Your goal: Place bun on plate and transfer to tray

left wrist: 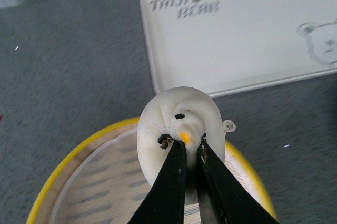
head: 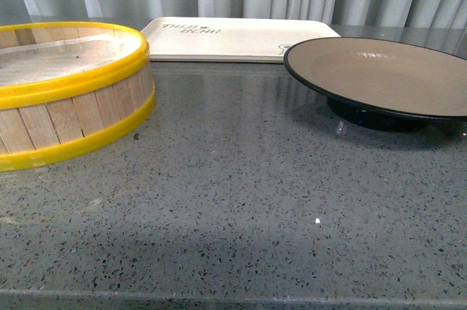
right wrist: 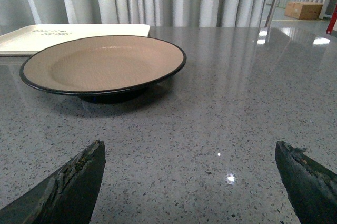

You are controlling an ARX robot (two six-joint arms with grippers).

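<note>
In the left wrist view my left gripper (left wrist: pixel 189 147) is shut on the white pleated bun (left wrist: pixel 179 124) and holds it in the air above the rim of the steamer basket (left wrist: pixel 84 182). The cream-white tray (left wrist: pixel 237 34) with dark lettering and a bear drawing lies beyond it. The tan plate (head: pixel 387 73) with a black rim stands at the right of the front view, just in front of the tray (head: pixel 233 39). My right gripper (right wrist: pixel 189 179) is open and empty, low over the table, with the plate (right wrist: pixel 102 63) ahead of it. Neither arm shows in the front view.
The yellow-rimmed wooden steamer basket (head: pixel 66 91) stands at the left of the grey speckled table (head: pixel 241 200). Pale curtains hang behind the table. A cardboard box (right wrist: pixel 304 9) sits on the floor far beyond the table.
</note>
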